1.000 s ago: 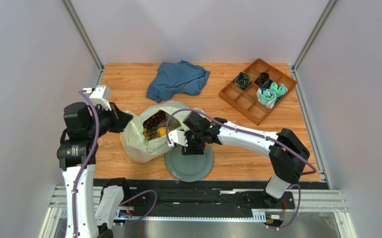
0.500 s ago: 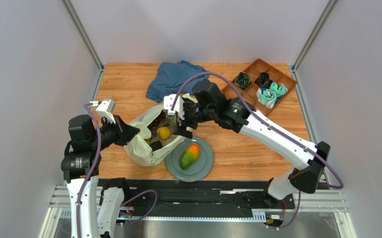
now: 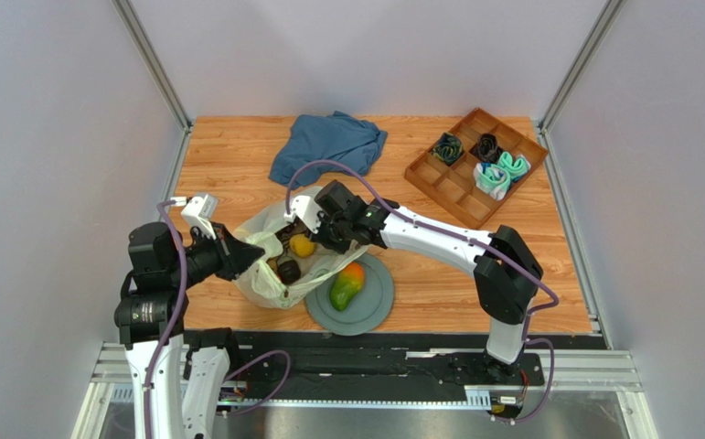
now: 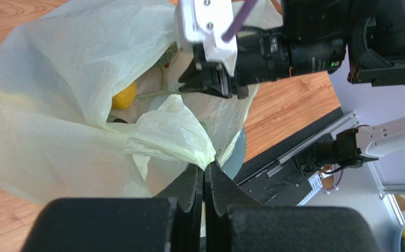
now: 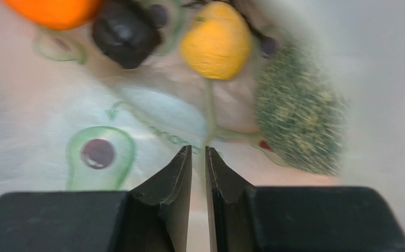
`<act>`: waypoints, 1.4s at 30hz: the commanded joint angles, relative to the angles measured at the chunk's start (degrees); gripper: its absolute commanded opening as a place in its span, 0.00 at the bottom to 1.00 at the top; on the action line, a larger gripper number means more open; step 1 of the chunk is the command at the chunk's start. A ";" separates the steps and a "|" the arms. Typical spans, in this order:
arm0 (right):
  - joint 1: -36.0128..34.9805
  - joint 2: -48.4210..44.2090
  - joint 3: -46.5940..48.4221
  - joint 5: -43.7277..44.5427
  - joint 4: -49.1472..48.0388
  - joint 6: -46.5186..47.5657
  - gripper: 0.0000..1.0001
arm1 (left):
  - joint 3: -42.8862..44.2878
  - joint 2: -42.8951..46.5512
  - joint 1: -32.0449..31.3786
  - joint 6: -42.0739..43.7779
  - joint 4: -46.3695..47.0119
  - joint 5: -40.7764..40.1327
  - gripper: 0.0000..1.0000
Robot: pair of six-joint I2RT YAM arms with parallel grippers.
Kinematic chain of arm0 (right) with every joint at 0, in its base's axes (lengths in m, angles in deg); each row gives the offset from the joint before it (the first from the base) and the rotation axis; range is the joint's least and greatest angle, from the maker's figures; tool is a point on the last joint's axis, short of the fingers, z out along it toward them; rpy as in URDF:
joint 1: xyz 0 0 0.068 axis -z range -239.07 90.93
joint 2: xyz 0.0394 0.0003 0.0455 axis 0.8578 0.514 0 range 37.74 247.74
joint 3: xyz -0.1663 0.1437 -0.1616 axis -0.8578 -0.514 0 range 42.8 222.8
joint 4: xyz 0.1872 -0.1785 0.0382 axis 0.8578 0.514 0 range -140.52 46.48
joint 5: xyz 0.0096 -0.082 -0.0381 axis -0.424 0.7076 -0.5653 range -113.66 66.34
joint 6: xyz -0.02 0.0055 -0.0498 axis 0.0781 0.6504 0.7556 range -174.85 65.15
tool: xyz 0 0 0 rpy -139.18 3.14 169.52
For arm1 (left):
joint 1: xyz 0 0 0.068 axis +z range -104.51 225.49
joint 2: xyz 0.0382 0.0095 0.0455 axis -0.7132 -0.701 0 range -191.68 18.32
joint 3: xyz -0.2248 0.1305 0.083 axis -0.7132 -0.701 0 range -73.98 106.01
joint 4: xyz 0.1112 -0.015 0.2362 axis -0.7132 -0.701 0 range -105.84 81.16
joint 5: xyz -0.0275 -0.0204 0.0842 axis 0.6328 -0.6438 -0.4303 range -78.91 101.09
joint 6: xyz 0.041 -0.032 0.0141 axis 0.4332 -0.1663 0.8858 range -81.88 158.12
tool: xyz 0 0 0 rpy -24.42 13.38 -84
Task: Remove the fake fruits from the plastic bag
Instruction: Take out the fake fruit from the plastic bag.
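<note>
Left gripper is clenched on a bunched fold of the thin translucent pale yellow-green plastic bag at its rim, lifting that side so the mouth gapes. Right gripper is inside the bag mouth pointing down. Its jaws are almost together with a thin slit between, nothing visibly clamped.

In the bag below it: yellow plastic fruit, netted green melon to its right, dark purple-black piece, orange fruit cut off at the frame edge. Right wrist view is blurred.

Bag sits on the wooden table, front-left of centre. One green-and-orange mango-shaped fruit is out, lying on the round grey plate; the bag's edge overlaps the plate rim.

Crumpled blue cloth is behind the bag, apart from it. Wooden divided tray with rolled socks is back right.
</note>
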 commanded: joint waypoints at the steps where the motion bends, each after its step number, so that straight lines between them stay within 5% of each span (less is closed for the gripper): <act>1: 4.23 -2.67 1.84 7.29 -2.92 -4.60 0.25 | -0.38 1.79 0.25 -0.90 0.14 3.69 0.00; 9: 10.31 -2.83 -0.08 0.45 3.50 -14.14 0.60 | 4.43 4.52 0.25 7.70 -19.52 14.76 0.00; 15: 3.12 -6.97 -8.17 -0.63 -5.89 -20.85 0.68 | 21.24 7.67 0.25 13.25 -27.91 12.03 0.00; 24: 1.96 1.46 -1.25 9.73 -7.31 -27.27 0.74 | 16.50 13.75 0.34 13.07 -29.06 8.54 0.00; 28: 2.05 5.23 2.36 14.23 -6.79 -29.12 0.87 | 15.53 14.10 0.34 12.63 -27.38 6.77 0.00; 42: -8.06 14.30 18.55 5.60 -12.59 -12.77 0.84 | 12.37 14.28 0.34 13.95 -25.62 5.19 0.00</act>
